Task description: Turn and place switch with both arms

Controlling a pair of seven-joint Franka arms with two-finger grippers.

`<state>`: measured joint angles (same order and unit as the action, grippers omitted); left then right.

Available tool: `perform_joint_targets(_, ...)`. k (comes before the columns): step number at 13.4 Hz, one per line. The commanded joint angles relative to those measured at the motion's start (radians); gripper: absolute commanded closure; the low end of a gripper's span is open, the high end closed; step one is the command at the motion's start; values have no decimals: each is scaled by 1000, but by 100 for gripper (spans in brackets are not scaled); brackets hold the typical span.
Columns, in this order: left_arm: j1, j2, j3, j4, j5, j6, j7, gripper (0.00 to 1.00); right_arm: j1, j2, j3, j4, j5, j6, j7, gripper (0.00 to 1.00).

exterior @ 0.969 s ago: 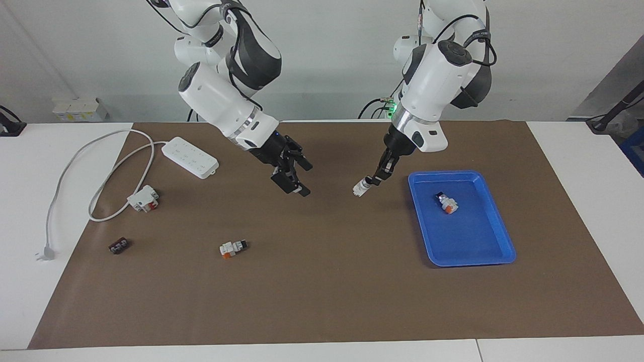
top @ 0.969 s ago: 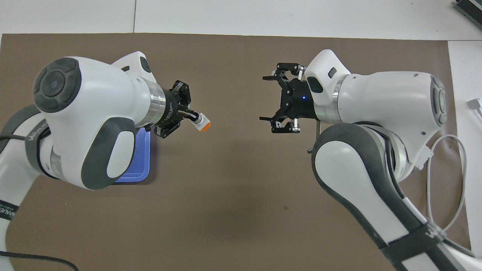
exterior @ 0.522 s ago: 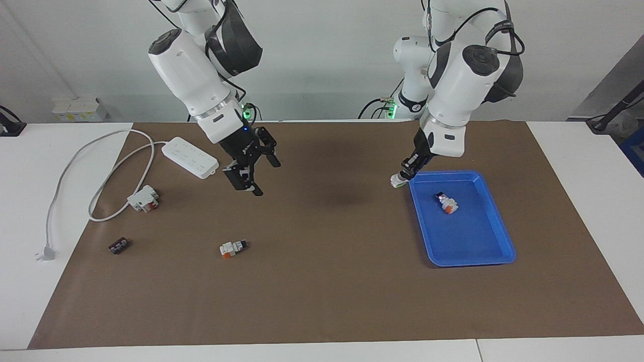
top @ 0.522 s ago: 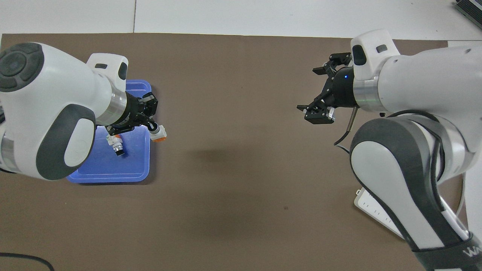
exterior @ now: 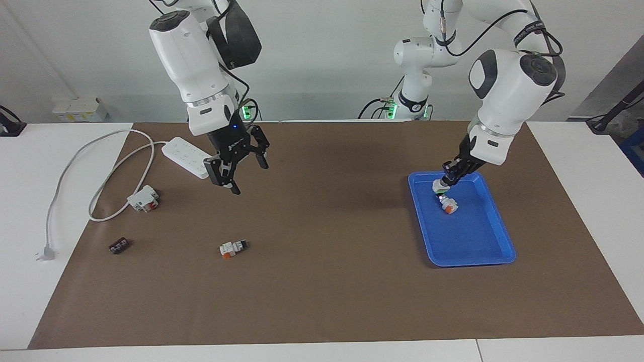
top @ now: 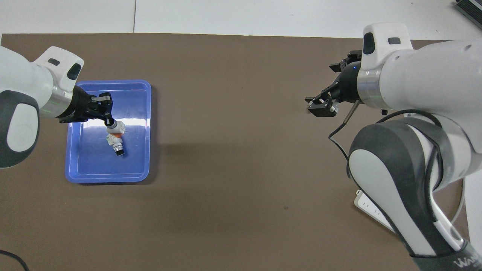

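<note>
The left gripper (exterior: 449, 177) hangs over the blue tray (exterior: 490, 242), clenched on the switch (exterior: 439, 186) (white body down, knob between the fingers), just above a second switch (exterior: 448, 204) lying in the tray. The right gripper (exterior: 240, 172) waits with fingers spread and empty over the brown mat (exterior: 327, 281), beside the white power strip (exterior: 183, 155).

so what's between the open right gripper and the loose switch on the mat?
Nothing: in the facing view only bare brown mat separates the right gripper from the small white-and-orange switch.
</note>
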<state>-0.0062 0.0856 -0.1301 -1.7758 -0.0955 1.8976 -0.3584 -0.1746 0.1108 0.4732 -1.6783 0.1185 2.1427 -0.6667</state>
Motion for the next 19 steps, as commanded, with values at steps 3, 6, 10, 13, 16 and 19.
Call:
perform_joint_targets(3, 103, -66, -10, -135, 19, 133, 217, 100, -49, -36, -5, 3, -37, -75, 142, 0)
perform_joint_targets(6, 135, -79, -8, -180, 19, 185, 324, 100, -1, -80, -121, 3, -36, -98, 297, 0)
perform_joint_targets(10, 153, -105, -8, -266, 19, 264, 404, 100, 75, -85, -309, 3, -39, -128, 418, 0)
perform_joint_targets(13, 166, -102, -6, -251, 26, 229, 458, 74, 148, -95, -450, 0, -71, -202, 574, 0)
perform_joint_targets(16, 163, -86, -5, -170, 57, 126, 455, 64, 184, -97, -453, 14, -198, -298, 775, 0)
perform_joint_targets(19, 147, -66, -8, -29, 120, -41, 420, 65, 187, -92, -452, 81, -195, -427, 860, 0)
